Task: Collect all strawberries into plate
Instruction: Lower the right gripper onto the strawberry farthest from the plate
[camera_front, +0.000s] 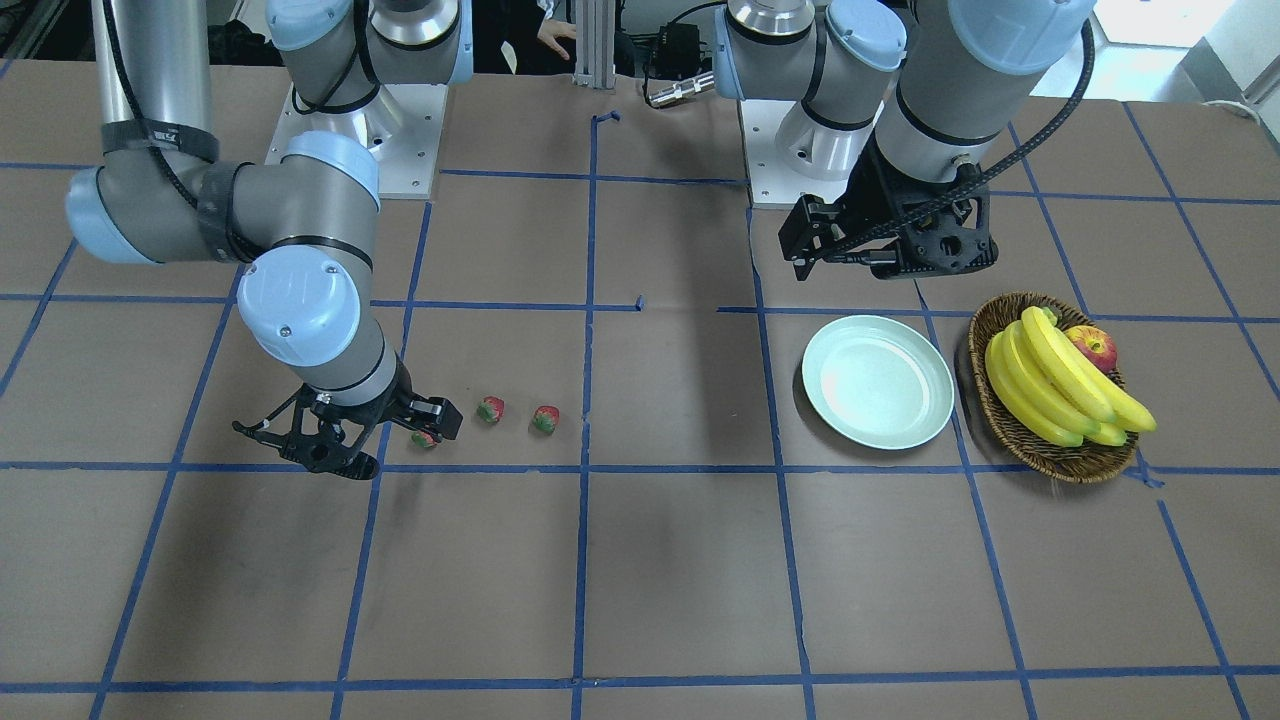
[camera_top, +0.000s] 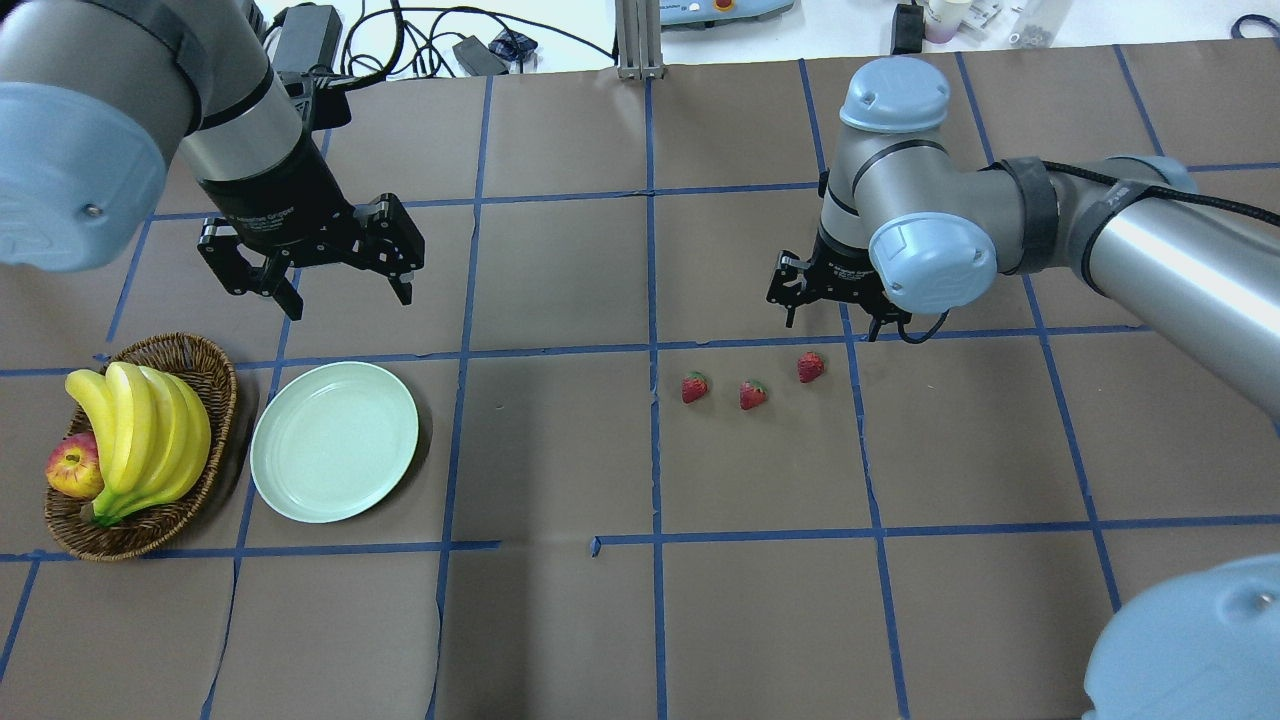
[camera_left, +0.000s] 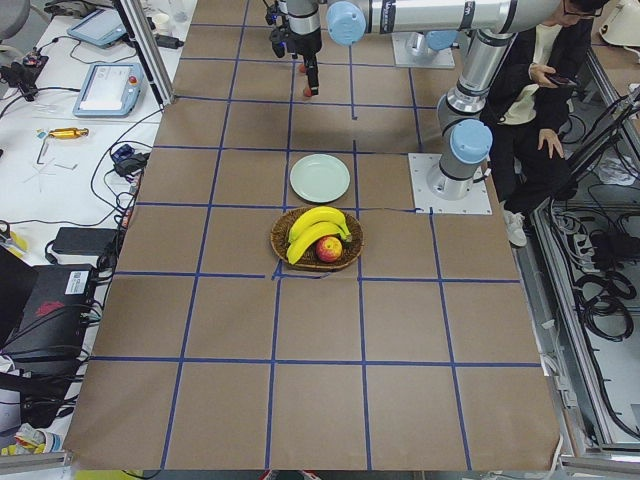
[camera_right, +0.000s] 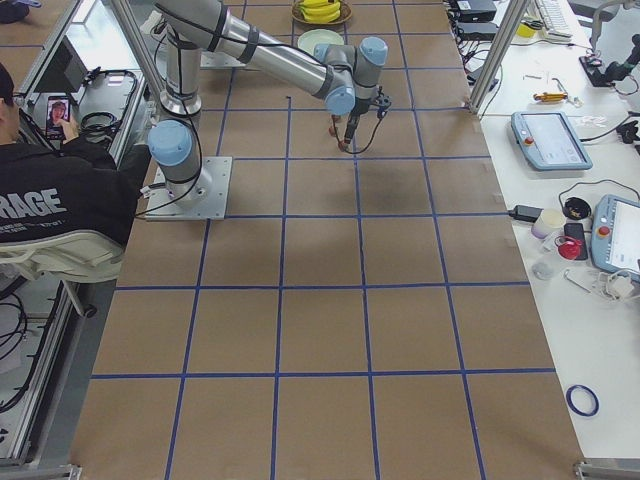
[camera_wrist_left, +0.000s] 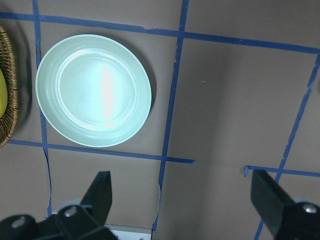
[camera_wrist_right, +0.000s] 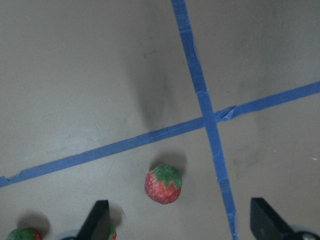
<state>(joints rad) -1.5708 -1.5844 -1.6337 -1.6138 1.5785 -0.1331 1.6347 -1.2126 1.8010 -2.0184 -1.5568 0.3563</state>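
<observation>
Left gripper (camera_wrist_left: 184, 197): jaws spread wide, aimed straight down, held high. Right gripper (camera_wrist_right: 181, 220): jaws spread wide too, aimed straight down, hanging low.

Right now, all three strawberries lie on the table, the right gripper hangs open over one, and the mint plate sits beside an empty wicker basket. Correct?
One error: the wicker basket is not empty; the overhead exterior view shows bananas and an apple in it. The strawberries, open right gripper and mint plate are as stated.
</observation>
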